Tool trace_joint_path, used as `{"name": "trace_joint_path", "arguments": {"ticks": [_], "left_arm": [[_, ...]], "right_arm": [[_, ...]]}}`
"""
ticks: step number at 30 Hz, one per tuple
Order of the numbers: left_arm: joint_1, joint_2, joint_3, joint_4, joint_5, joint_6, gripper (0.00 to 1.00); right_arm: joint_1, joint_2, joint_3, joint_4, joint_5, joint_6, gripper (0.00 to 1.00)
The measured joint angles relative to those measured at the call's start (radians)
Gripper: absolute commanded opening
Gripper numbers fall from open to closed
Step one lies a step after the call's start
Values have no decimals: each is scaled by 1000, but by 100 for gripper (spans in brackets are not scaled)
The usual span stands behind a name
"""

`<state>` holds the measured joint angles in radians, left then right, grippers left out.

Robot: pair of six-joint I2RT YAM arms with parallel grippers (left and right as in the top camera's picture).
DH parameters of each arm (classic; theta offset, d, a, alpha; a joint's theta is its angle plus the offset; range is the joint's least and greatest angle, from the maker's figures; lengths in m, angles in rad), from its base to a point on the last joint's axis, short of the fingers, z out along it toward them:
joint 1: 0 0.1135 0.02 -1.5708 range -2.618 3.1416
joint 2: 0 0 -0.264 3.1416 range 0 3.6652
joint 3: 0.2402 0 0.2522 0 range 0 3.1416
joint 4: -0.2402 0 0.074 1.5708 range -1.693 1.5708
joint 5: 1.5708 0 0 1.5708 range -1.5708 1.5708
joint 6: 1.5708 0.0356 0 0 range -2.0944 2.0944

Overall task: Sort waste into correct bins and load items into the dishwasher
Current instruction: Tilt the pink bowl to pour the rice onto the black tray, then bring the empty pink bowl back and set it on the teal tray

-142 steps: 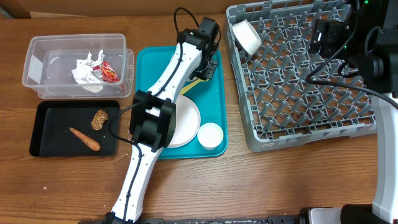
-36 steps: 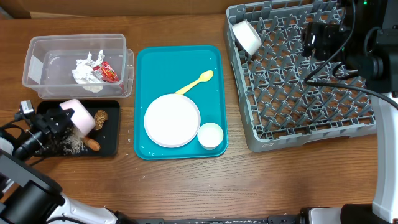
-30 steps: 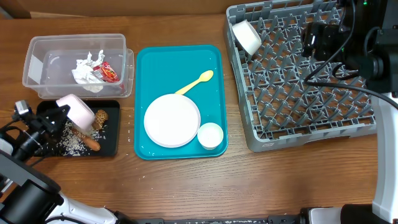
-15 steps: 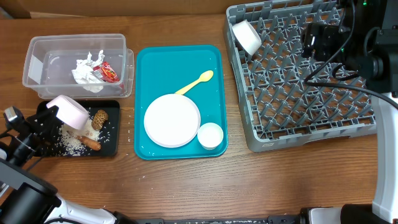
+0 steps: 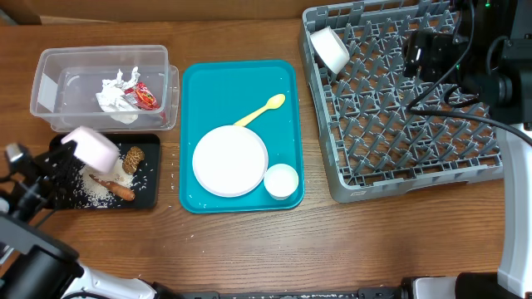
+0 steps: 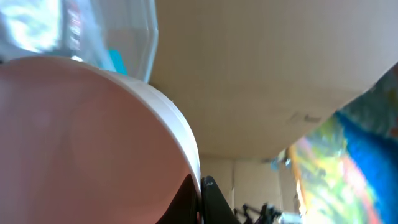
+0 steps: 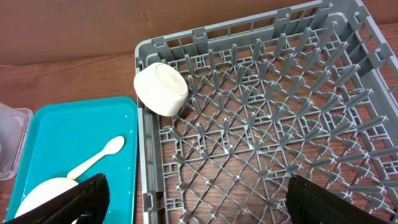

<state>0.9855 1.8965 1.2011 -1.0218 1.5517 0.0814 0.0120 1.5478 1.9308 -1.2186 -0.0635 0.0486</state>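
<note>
1. The left arm comes in from the lower left of the overhead view. Its wrist is turned so the left gripper (image 5: 66, 160) sits over the left end of the black tray (image 5: 148, 198).
2. Its jaws are pressed together on the rim of the held bowl (image 5: 93, 148), which hangs steeply tilted above that tray. In the left wrist view the bowl's pale wall fills the lower left of the frame.
3. The right arm stands at the upper right of the overhead view. The right gripper (image 7: 208, 202) hovers above the dish rack (image 5: 399, 141), with its jaws spread wide and nothing between them.
4. There are two bowls: the held one, and the racked bowl (image 5: 330, 48) lying on its side in the rack's upper left corner.
5. One plate (image 5: 230, 160), one small cup (image 5: 281, 180) and one yellow spoon (image 5: 259, 109) lie on the single teal tray (image 5: 208, 91) in the middle of the tabletop (image 5: 249, 249).
6. There are two bins. The clear tub (image 5: 100, 51) at upper left holds one crumpled paper (image 5: 112, 93) and one red wrapper (image 5: 143, 95).
7. The black tray, just below the tub, holds one carrot (image 5: 115, 188), one brown lump (image 5: 132, 158) and a scatter of rice (image 5: 93, 195).
</note>
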Motion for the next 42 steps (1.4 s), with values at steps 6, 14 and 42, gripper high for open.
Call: {"name": "trace_joint_path", "arguments": {"ticks": [6,14,42], "left_arm": [[-202,-128,165,-1,-91,-10,4],[-633,-298,470,56,-616,-95,4],[-1366,262,473,320,-1662,-38,9]], "right_arm": [[0,0,0,-2,0,0,93],[0,0,0,-8,-1,0,93],[1,0,0,-8,-38,1,100]]}}
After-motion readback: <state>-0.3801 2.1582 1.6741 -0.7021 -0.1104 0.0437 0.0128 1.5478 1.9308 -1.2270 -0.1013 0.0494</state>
